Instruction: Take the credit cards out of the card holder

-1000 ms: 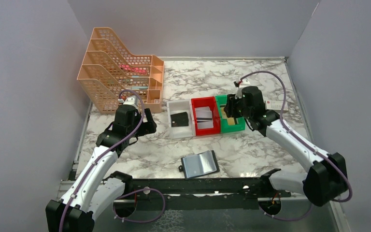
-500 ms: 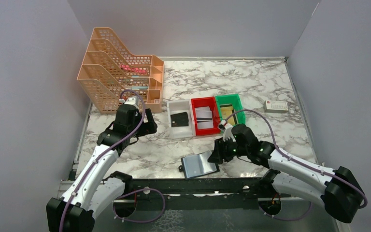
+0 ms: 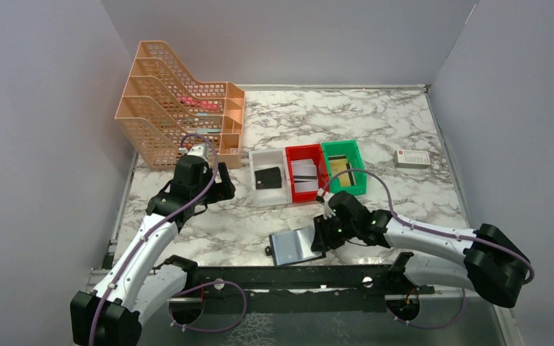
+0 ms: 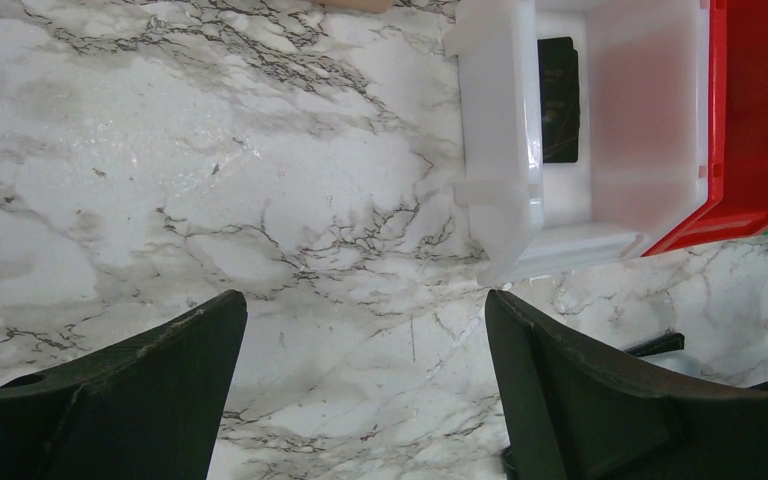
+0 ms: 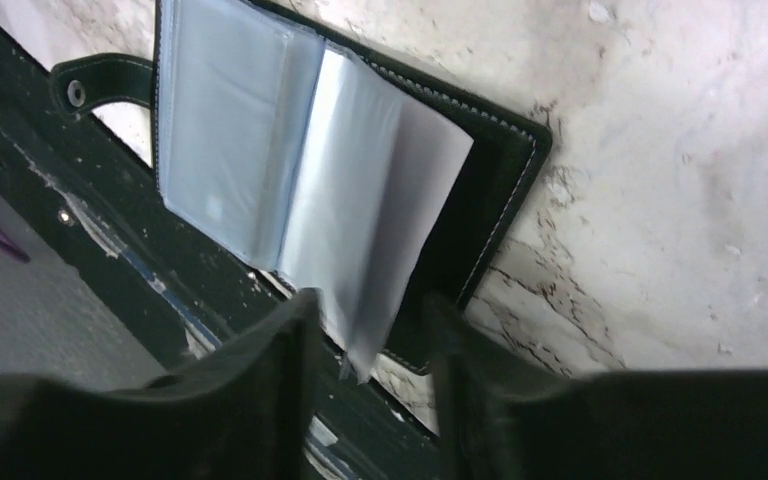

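card holder [image 3: 297, 246] lies open at near edge of table [image 3: 404, 115], centre. sleeves [image 5: 360, 200] look thin, floppy, slick: pinch a loose page edge, expect slip. right gripper [image 5: 365, 310] jaws apart astride one page, not clamped; left gripper [image 4: 362, 305] wide apart, empty.

The right gripper [image 3: 322, 234] has moved from the green bin [image 3: 361, 175] at upper centre-right down to lower centre. Its fingers now straddle a clear sleeve [image 5: 355, 230] at the right edge of the card holder [image 3: 293, 247].

A robotics lab cell: grey partition walls [image 3: 281, 36] enclose a marble-patterned table [image 3: 404, 122] carrying two robot arms [image 3: 148, 241].
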You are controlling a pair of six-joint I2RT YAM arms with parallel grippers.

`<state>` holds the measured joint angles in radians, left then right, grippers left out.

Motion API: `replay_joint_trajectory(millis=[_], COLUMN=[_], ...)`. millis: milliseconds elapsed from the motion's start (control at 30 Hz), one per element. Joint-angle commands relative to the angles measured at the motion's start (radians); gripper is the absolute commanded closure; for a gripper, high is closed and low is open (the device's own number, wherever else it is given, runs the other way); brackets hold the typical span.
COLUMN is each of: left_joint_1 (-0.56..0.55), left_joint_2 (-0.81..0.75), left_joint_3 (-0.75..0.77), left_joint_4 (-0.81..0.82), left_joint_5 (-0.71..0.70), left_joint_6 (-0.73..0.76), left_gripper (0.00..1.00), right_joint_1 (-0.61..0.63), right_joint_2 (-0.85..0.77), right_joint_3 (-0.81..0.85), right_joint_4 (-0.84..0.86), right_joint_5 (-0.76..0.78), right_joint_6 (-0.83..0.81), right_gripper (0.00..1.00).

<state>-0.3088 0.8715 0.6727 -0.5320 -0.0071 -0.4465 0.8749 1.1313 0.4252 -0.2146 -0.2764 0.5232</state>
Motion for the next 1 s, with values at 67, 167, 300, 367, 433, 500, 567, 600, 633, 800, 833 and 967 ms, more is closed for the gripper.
replay_joint_trajectory(millis=[67, 167, 300, 367, 433, 500, 567, 600, 633, 800, 833, 967], left_joint_1=[0.004, 0.004, 0.004, 0.004, 0.004, 0.004, 0.004, 0.004, 0.004, 0.004, 0.004, 0.004], left_joint_2=[0.002, 0.0, -0.002, -0.003, -0.004, -0.005, -0.007, -0.008, -0.009, -0.01, -0.01, -0.008], left_joint_3=[-0.009, -0.009, -0.008, -0.007, -0.006, -0.007, -0.007, -0.007, -0.007, -0.006, -0.008, -0.008], left_joint_4=[0.027, 0.026, 0.026, 0.026, 0.027, 0.027, 0.026, 0.027, 0.026, 0.026, 0.027, 0.027], left_joint_5=[0.025, 0.026, 0.028, 0.032, 0.033, 0.033, 0.034, 0.033, 0.033, 0.032, 0.031, 0.029], left_joint_6=[0.002, 0.003, 0.005, 0.006, 0.008, 0.01, 0.009, 0.009, 0.009, 0.01, 0.009, 0.009], left_gripper=[0.08, 0.08, 0.08, 0.08, 0.08, 0.08, 0.08, 0.08, 0.08, 0.08, 0.08, 0.08], right_joint_1=[0.041, 0.041, 0.041, 0.041, 0.041, 0.041, 0.045, 0.055, 0.074, 0.227, 0.262, 0.343], right_joint_2=[0.0, -0.077, -0.183, -0.214, -0.222, -0.207, -0.173, -0.148, -0.119, 0.093, 0.127, 0.209], right_joint_3=[0.048, 0.053, 0.056, 0.059, 0.07, 0.086, 0.107, 0.121, 0.136, 0.237, 0.258, 0.306], right_joint_4=[0.005, -0.019, -0.073, -0.095, -0.115, -0.121, -0.119, -0.118, -0.122, -0.161, -0.169, -0.161], right_joint_5=[0.069, 0.124, 0.212, 0.243, 0.252, 0.223, 0.191, 0.187, 0.197, 0.367, 0.415, 0.525], right_joint_6=[0.002, 0.019, 0.038, 0.046, 0.053, 0.043, 0.031, 0.024, 0.018, 0.051, 0.072, 0.14], right_gripper=[0.87, 0.99, 0.96, 0.79, 0.6, 0.52, 0.51, 0.51, 0.51, 0.49, 0.48, 0.42])
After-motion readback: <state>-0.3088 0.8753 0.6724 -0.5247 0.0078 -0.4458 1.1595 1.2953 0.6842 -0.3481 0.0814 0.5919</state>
